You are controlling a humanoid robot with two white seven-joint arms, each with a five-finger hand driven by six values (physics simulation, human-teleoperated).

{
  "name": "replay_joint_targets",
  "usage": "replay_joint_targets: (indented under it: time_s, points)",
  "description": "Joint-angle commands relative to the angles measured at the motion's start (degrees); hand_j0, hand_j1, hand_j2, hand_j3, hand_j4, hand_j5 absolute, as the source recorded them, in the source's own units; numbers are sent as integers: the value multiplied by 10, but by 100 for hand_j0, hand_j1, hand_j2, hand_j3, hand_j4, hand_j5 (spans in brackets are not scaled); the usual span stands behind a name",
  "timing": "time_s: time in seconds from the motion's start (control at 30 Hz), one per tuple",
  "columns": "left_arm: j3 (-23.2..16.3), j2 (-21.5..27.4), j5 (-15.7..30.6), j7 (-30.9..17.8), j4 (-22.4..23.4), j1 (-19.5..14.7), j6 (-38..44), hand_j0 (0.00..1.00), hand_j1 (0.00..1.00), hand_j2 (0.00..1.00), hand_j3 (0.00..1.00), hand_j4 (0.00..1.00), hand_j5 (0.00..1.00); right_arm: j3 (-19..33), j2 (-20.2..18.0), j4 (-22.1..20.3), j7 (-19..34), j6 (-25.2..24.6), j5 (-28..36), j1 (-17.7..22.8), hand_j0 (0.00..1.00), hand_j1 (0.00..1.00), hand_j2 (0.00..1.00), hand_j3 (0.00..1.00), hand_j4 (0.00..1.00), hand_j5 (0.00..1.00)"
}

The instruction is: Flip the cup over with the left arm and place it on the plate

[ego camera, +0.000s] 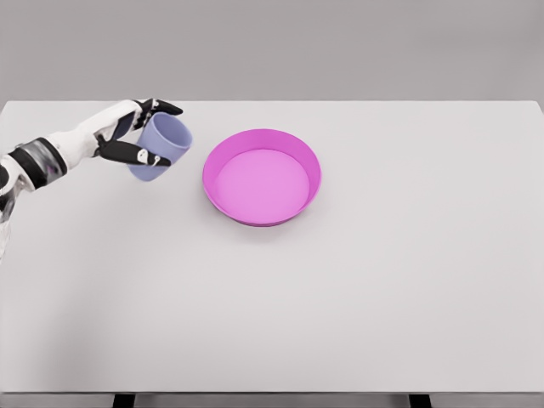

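Observation:
A lavender cup point(161, 146) is held above the table at the left, tilted so its open mouth faces up and to the right. My left hand point(140, 129) is shut on the cup, with dark fingers wrapped over its top and front. The white left arm comes in from the left edge. A magenta plate point(297, 155) with a raised rim lies on the table right of the cup, apart from it. The right arm is out of view.
The white table point(340, 297) fills most of the view, its far edge running along the top and its front edge near the bottom of the picture.

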State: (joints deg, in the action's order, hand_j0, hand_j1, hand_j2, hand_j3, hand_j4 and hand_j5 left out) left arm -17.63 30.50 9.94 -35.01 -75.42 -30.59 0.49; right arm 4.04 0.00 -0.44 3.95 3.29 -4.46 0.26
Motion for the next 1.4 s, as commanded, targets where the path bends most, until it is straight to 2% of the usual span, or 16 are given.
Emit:
replay_joint_targets:
  time_s: [0.0, 0.57, 0.77, 0.97, 1.27, 1.37]
  points:
    - [2, -17, 7, 0, -2, 0, -1, 76, 76, 76, 76, 76, 76, 0, 0, 0, 0, 0, 1, 0, 100, 100, 100, 100, 100, 100]
    - [44, -163, 17, 0, 3, 10, 0, 76, 76, 76, 76, 76, 76, 0, 0, 0, 0, 0, 0, 0, 100, 100, 100, 100, 100, 100]
    - [43, -177, 14, 0, 9, 16, 0, 75, 75, 75, 75, 75, 75, 0, 0, 0, 0, 0, 1, 0, 100, 100, 100, 100, 100, 100]
    - [43, -215, 8, 0, 57, 14, -22, 76, 76, 76, 76, 76, 76, 0, 0, 0, 0, 0, 1, 0, 100, 100, 100, 100, 100, 100]
    - [44, -246, 7, 0, 81, 13, -30, 76, 76, 76, 76, 76, 76, 0, 0, 0, 0, 1, 0, 0, 100, 100, 100, 100, 100, 100]
    - [44, -256, 7, 0, 106, 10, -41, 76, 76, 76, 76, 76, 76, 0, 0, 0, 0, 1, 1, -1, 100, 100, 100, 100, 100, 100]
